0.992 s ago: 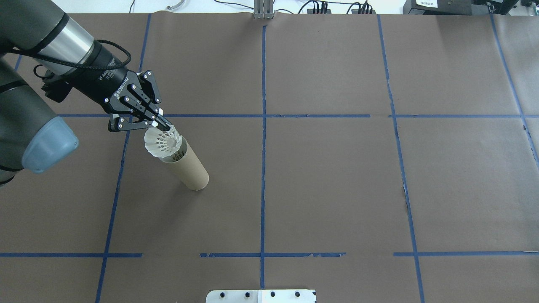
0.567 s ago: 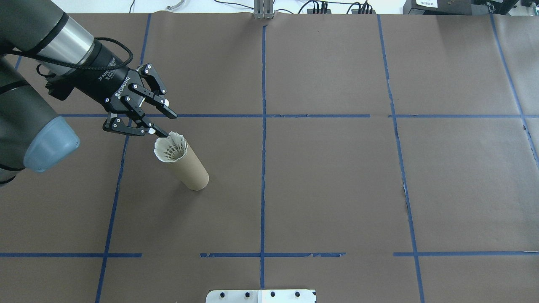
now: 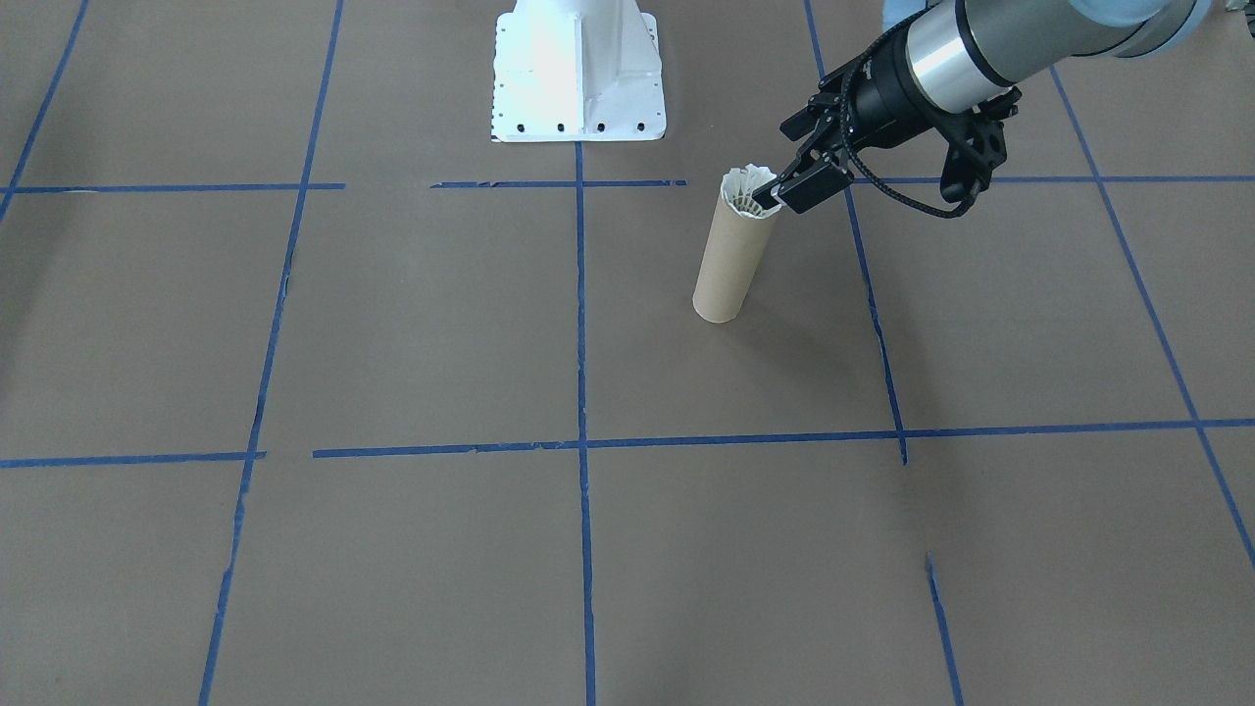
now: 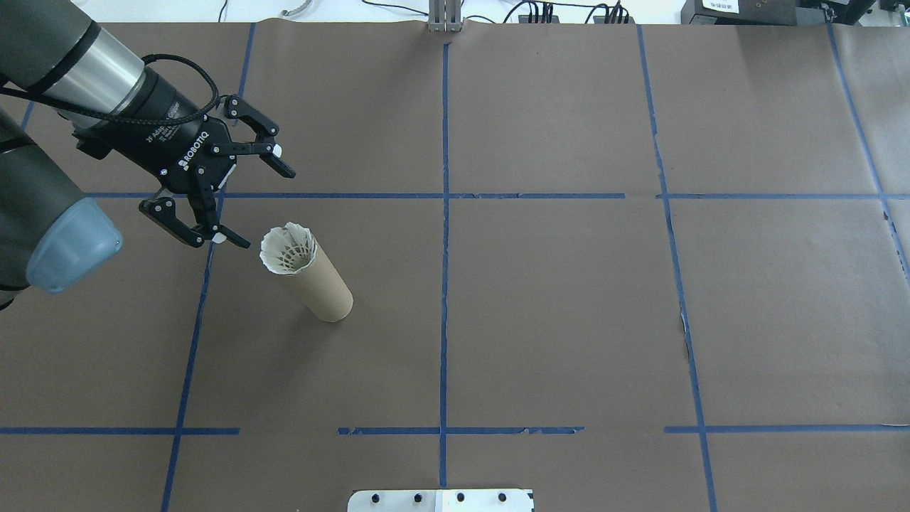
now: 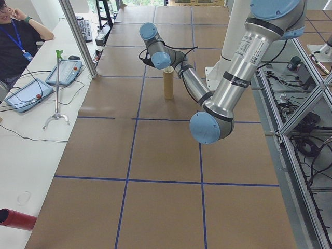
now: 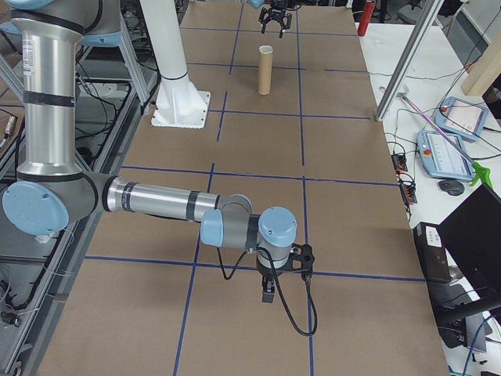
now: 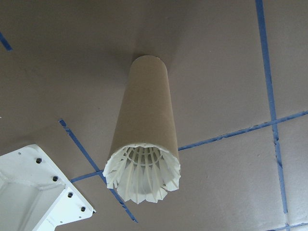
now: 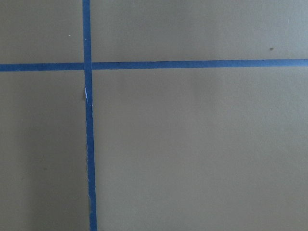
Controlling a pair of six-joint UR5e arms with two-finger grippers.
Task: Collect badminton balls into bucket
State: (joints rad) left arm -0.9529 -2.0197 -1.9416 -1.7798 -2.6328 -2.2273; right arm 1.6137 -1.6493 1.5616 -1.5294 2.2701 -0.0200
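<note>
Left claw [image 4: 256,195] now spread wide, backed off the bucket [image 4: 316,280]; shuttlecock [image 4: 287,247] stays seated in its mouth. Right claw [image 6: 267,296]: open, empty.

Bucket [image 4: 316,274] stands upright on table [image 4: 554,306], on robot's left half. Shuttlecock [image 4: 287,249] sits in bucket mouth, skirt up, edge above rim. Left gripper [image 4: 249,205] just beside bucket top, apart. Right gripper [image 6: 267,291] far away, well above table.
</note>
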